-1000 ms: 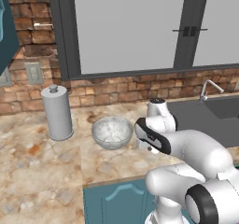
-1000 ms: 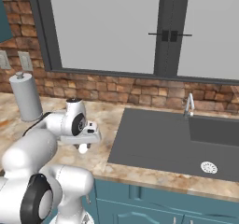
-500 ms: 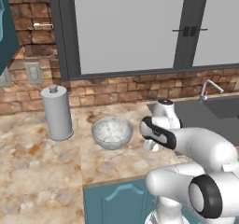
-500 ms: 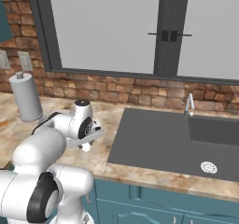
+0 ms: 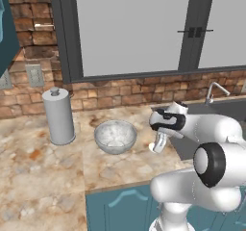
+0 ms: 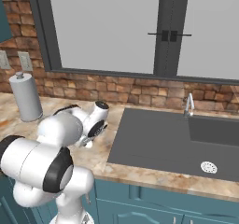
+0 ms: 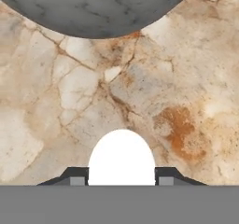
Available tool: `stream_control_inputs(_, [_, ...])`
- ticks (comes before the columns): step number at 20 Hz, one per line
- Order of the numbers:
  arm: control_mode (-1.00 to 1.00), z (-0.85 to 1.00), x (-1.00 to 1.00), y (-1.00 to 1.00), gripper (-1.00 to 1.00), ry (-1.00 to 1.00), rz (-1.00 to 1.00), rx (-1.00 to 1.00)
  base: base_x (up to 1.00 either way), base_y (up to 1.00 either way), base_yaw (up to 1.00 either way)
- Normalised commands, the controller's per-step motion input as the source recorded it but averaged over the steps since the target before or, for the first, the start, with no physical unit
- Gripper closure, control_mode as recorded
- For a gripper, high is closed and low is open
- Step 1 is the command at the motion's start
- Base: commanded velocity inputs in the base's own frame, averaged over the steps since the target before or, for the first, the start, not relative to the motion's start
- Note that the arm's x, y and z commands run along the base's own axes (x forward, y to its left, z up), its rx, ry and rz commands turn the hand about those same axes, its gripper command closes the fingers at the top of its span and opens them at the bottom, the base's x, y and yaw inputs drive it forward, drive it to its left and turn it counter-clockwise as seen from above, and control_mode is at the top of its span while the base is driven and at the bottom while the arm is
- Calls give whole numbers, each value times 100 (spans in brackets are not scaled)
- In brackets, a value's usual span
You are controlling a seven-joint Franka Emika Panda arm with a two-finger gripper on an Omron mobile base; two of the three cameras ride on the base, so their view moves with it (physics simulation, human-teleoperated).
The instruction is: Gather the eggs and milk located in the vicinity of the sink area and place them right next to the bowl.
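Note:
My gripper (image 7: 121,177) is shut on a white egg (image 7: 121,155), which sits between the two dark tips. It hangs low over the marble counter, just right of the silvery-grey bowl (image 5: 115,136), whose dark outer wall (image 7: 93,8) curves across the top of the hand view. From the left base view the gripper (image 5: 158,146) points down, with the egg (image 5: 154,150) at its tips. In the right base view the gripper (image 6: 87,143) is near the left edge of the sink (image 6: 158,139). The milk is out of view.
A tall grey canister (image 5: 58,115) with a knob stands left of the bowl, near the brick wall. The dark sink basin has a round silver drain (image 6: 208,167) and a thin tap (image 6: 188,104). The counter's front edge (image 5: 120,184) runs close below the bowl.
The hand and wrist have shifted slightly towards the sink while the gripper tips stay near the same spot by the bowl. The egg is still held.

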Motion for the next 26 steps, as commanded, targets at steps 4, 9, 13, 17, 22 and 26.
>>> stream_control_inputs(4, [-100, 0, 25, 0, 100, -4, 34, 9, 0, 0, 0])
stream_control_inputs(9, [-100, 0, 32, 9, 100, -1, 22, 1, 0, 0, 0])
stream_control_inputs(13, [-100, 0, 19, 21, 100, -4, 0, 9, 0, 0, 0])
stream_control_inputs(17, [-100, 0, 1, 33, 100, -6, 0, 0, 0, 0, 0])
stream_control_inputs(22, [-100, -4, 0, 27, 100, -14, 0, 1, 0, 0, 0])
stream_control_inputs(26, [-100, -6, 0, 8, 100, -11, 0, 0, 0, 0, 0])
